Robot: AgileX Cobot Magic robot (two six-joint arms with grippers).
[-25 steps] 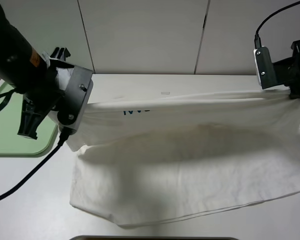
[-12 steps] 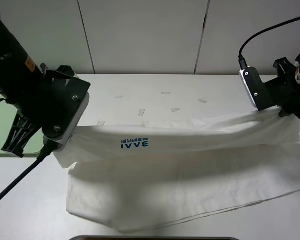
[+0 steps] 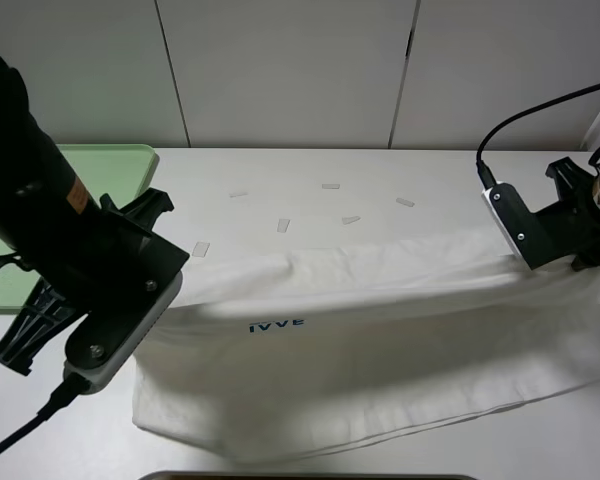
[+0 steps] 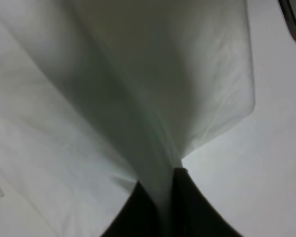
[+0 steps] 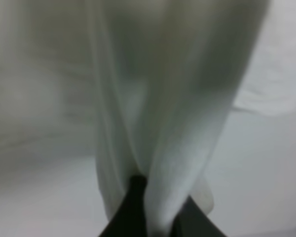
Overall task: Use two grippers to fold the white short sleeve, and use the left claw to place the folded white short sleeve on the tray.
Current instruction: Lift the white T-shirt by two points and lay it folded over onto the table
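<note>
The white short sleeve [image 3: 380,340] lies across the table, its upper layer drawn over the lower one, with small blue lettering [image 3: 276,324] showing. My left gripper [image 3: 168,298] is shut on the shirt's left end, and the left wrist view shows white cloth [image 4: 138,98] pinched between the dark fingers [image 4: 192,210] of that gripper [image 4: 164,200]. On the right end my right gripper [image 3: 542,252] is shut too; its wrist view shows cloth [image 5: 177,98] hanging from that gripper [image 5: 155,215]. The pale green tray [image 3: 115,165] sits at the far left, partly behind the left arm.
Several small pale tape strips [image 3: 283,225] lie on the table behind the shirt. Black cables trail from both arms. A dark edge [image 3: 310,477] runs along the front of the table. White wall panels stand at the back.
Both grippers have moved toward the table's front, carrying the shirt's held edge down over the lower layer. The lettering moved with it, and the tape strips behind came into view.
</note>
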